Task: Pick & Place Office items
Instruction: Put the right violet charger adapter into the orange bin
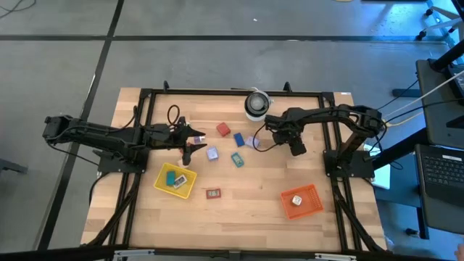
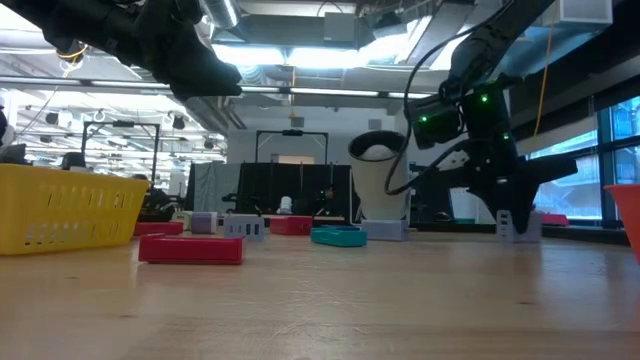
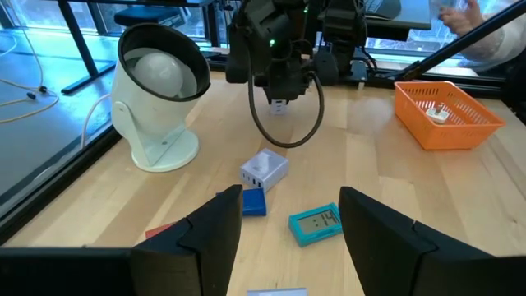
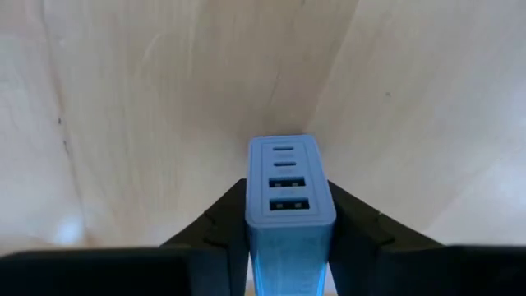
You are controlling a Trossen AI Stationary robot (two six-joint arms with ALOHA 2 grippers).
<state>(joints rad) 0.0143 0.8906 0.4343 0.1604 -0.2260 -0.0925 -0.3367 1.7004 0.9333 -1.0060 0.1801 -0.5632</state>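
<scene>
Right gripper (image 4: 289, 247) is clamping a lavender charger block (image 4: 289, 197), fingers pressed against both its sides, port face toward the wrist camera, bare wooden table (image 4: 148, 99) beyond. In the high view the right gripper (image 1: 296, 147) is sitting just right of table centre, at about 5 o'clock from the white lamp (image 1: 256, 104). In the low view the block (image 2: 520, 225) is showing at the fingertips, at or just above the tabletop; contact cannot be judged.

Left gripper (image 1: 190, 148) is hovering left of centre with fingers part open and nothing between them. Its wrist view is showing both dark fingers (image 3: 215, 226) apart, with a blue block (image 3: 254, 202), a lavender charger (image 3: 264, 168) and a teal piece (image 3: 316, 224) lying beyond them.

Loose items in the high view: red block (image 1: 222, 130) at 7 o'clock from the lamp; blue block (image 1: 238, 138) and lavender piece (image 1: 251, 141) just beside each other near centre; lavender block (image 1: 212, 154) close to the left gripper at its 3 o'clock; teal piece (image 1: 237, 159) at 5 o'clock from the blue one; red flat piece (image 1: 212, 193) lying alone toward the front.

Yellow tray (image 1: 164, 184) at front left is holding a teal piece (image 1: 172, 176) and a pale one. Orange tray (image 1: 312, 204) at front right is holding one white item (image 1: 296, 199).
</scene>
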